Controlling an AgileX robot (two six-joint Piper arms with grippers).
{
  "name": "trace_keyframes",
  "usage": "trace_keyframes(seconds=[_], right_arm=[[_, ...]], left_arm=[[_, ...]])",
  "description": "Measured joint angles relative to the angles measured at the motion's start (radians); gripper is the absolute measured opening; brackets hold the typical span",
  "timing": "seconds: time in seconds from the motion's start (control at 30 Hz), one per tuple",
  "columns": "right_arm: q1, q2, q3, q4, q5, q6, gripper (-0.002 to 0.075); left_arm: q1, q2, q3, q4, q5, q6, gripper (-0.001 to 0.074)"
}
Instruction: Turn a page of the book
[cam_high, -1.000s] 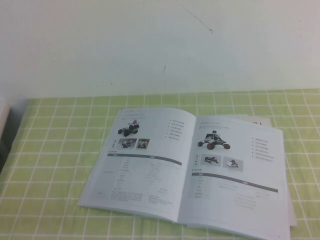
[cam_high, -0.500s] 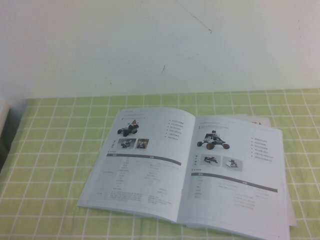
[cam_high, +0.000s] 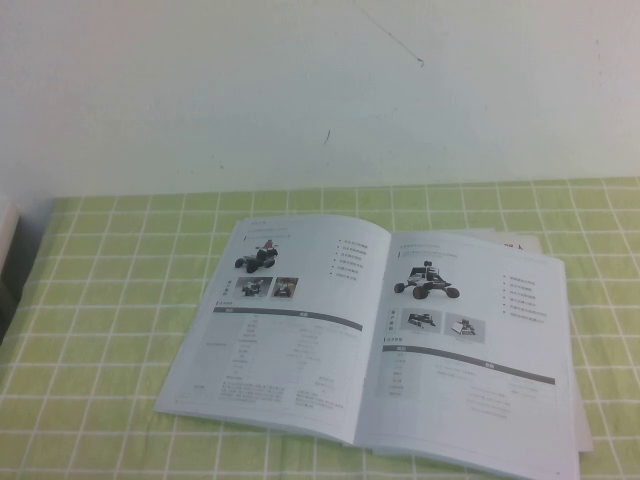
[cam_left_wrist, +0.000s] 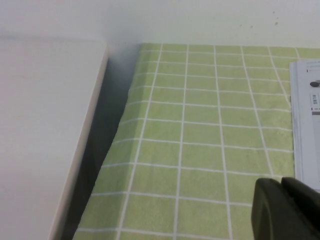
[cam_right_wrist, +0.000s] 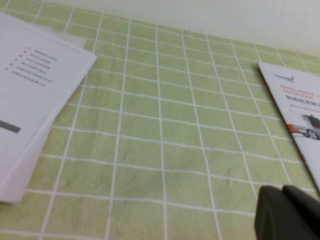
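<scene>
The page (cam_high: 465, 360) is thin, bendy and slippery; best lifted at its outer edge. The right gripper (cam_right_wrist: 290, 212) sits beside the book (cam_high: 300, 330), pressed together. The left gripper (cam_left_wrist: 287, 210) is closed too.

Green-checked tablecloth (cam_high: 110, 300) covers table; open book (cam_high: 370, 340) lies flat; second brochure (cam_right_wrist: 300, 110) beside.

The high camera is looking down from the robot's side at the book (cam_high: 375, 340) lying open; both wrist cameras are skimming low over the green checked cloth (cam_left_wrist: 200, 125), each catching a book edge
</scene>
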Motion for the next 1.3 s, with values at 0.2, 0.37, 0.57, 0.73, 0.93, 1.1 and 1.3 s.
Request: trace_keyframes(seconds=[0.2,0.37,0.57,0.73,0.93,1.1,1.3], right_arm=[[0.000,0.000,0.000,0.000,0.000,0.000,-0.0003],[0.000,0.000,0.000,0.000,0.000,0.000,-0.0003],[0.000,0.000,0.000,0.000,0.000,0.000,-0.0003],[0.000,0.000,0.000,0.000,0.000,0.000,-0.0003],[0.000,0.000,0.000,0.000,0.000,0.000,-0.0003],[0.000,0.000,0.000,0.000,0.000,0.000,-0.0003],[0.000,0.000,0.000,0.000,0.000,0.000,-0.0003]], left_arm=[[-0.001,0.000,0.000,-0.032,0.002,0.000,-0.0004],[-0.001,0.000,0.000,-0.034,0.002,0.000,-0.0004],[-0.001,0.000,0.000,-0.035,0.002,0.000,-0.0004],[-0.001,0.000,0.000,-0.035,0.003,0.000,-0.0004],[-0.001,0.000,0.000,-0.037,0.004,0.000,-0.0004],[-0.001,0.000,0.000,-0.039,0.004,0.000,-0.0004],[-0.001,0.000,0.000,-0.039,0.006,0.000,-0.0004]])
